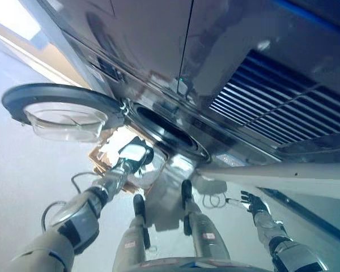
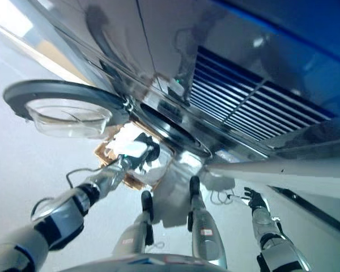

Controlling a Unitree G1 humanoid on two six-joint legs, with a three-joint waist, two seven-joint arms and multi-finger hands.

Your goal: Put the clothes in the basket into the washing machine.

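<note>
Pale floor (image 1: 22, 187), washer (image 1: 170, 131) door (image 1: 62, 110) open; my left hand (image 1: 137, 154) over the basket (image 2: 110, 154) of clothes (image 2: 127, 136), grip unclear, right hand (image 1: 253, 202) spread idle; next grab, lift to drum.

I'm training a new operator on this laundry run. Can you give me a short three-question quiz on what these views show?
1. True or false: the round glass-windowed door of the silver front-loading washing machine is closed.
2. Which hand is down at the brown woven basket holding pale clothes: A) left hand, B) right hand?
3. Fill in: the right hand's fingers are ____ and hold nothing.

Key: 1 false, the door is swung open to the left of the dark drum opening. 2 A. 3 spread open.
</note>
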